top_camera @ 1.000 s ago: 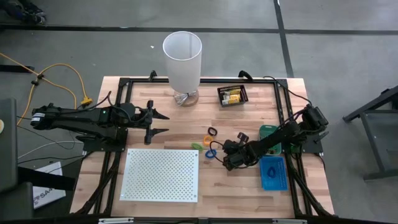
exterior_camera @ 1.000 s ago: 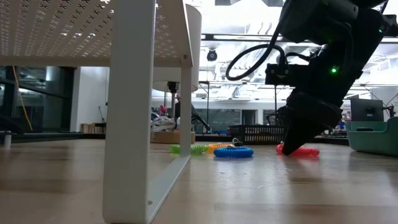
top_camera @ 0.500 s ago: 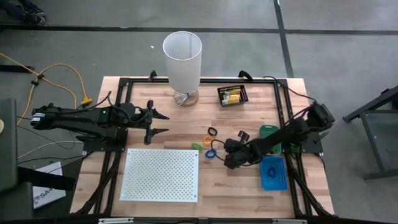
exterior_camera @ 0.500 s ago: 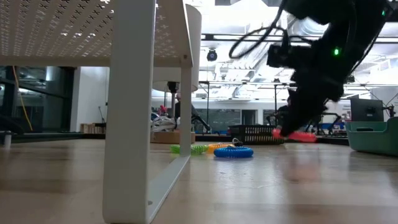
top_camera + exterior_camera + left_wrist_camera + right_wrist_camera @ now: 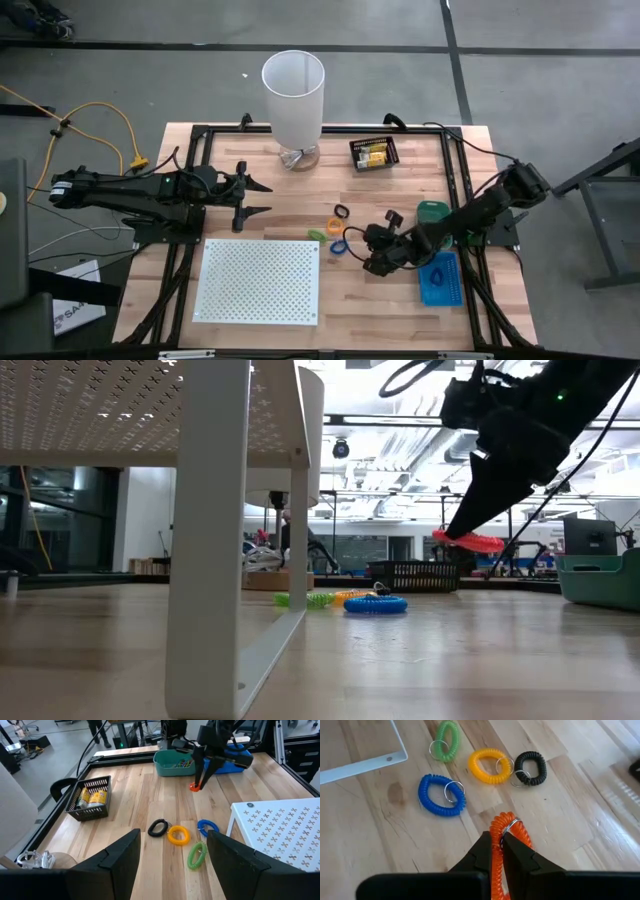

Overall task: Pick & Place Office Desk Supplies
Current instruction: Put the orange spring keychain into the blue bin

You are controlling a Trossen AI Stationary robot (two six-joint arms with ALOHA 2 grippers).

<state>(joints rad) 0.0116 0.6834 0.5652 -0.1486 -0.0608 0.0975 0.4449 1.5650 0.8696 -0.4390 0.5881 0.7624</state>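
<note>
1. An orange coil loop [image 5: 500, 845] is clamped in the jaws of the right gripper [image 5: 499, 851] and held above the desk [image 5: 400, 300].
2. Blue [image 5: 440, 795], yellow [image 5: 489, 766], green [image 5: 446, 740] and black [image 5: 530, 766] loops are laid on the desk.
3. The left gripper [image 5: 252, 197] is kept near the white cylinder [image 5: 294, 95], jaws apart.

Pale wooden table [image 5: 400, 310], matt; glossy coiled plastic orange loop [image 5: 499, 851].

At the upper right of the frame the dark right claw [image 5: 468, 538] pinches a red-orange coiled loop [image 5: 470, 541] clear above the wooden surface [image 5: 420, 660]. A blue coiled loop [image 5: 375, 604] lies mid-frame, a white perforated board's leg [image 5: 212, 540] at left.
</note>
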